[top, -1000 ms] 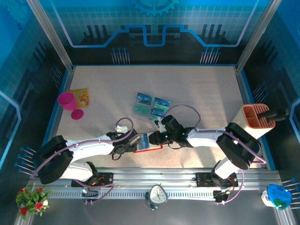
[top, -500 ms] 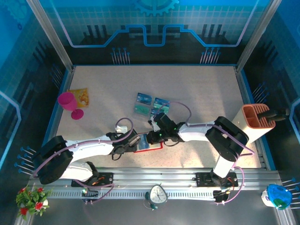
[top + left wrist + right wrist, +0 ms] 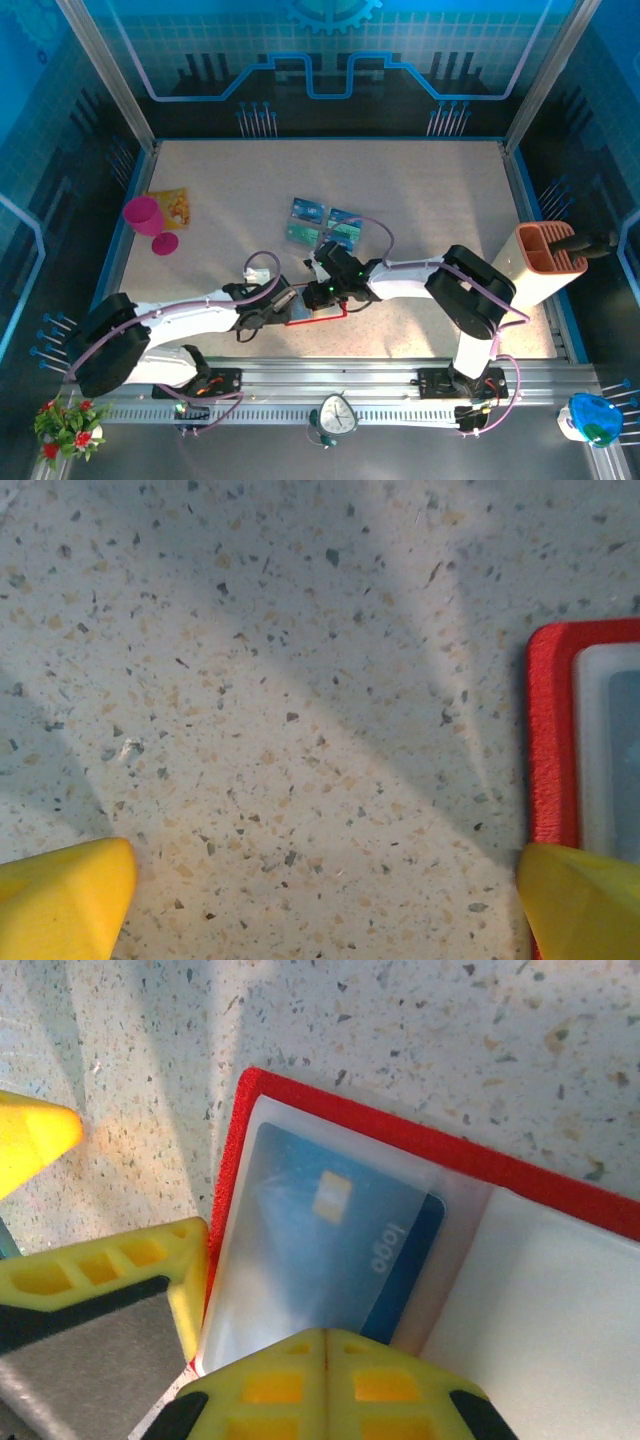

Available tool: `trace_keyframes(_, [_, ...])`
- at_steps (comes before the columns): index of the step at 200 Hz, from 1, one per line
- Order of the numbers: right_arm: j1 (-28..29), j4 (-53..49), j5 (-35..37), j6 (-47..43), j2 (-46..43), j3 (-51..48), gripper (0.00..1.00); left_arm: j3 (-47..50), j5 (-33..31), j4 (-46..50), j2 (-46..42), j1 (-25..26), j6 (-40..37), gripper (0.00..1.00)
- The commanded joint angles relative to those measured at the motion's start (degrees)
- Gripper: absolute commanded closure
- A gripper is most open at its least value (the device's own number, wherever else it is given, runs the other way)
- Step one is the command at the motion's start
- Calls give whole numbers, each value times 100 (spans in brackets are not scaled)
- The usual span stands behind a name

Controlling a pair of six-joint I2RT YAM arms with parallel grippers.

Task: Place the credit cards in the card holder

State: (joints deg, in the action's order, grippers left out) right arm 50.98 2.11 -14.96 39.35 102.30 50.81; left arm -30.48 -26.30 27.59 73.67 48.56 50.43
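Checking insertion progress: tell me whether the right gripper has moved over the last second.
Yes: the right gripper slid left along the table, judged against the loose credit cards.

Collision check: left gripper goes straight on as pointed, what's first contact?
Probably bare table between the tips of the open left gripper; one fingertip lines up with the red edge of the card holder and may clip it. Depth unclear.

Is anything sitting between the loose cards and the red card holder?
Only the right gripper, shut above the card holder, lies between it and the loose credit cards; no other object shows there.
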Motion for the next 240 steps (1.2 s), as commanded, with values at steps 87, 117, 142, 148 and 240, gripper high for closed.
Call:
trace_keyframes(87, [-137,-326,178,-213,-469,35,100,253,-10,170,-789,-334,9,1])
trace_keyframes(117, [-108,-238,213,-184,-299,31,100,227,37,107,-655,-337,-36,1])
trace_keyframes(142, [-87,-202,221,-182,-158,59,100,209,44,97,-642,-336,-62,1])
trace_keyframes(148, [-88,-194,226,-182,-125,70,100,209,46,90,-635,-338,-75,1])
trace_keyframes(240, [-12,-158,80,-143,225,254,100,184,73,35,-572,-345,-102,1])
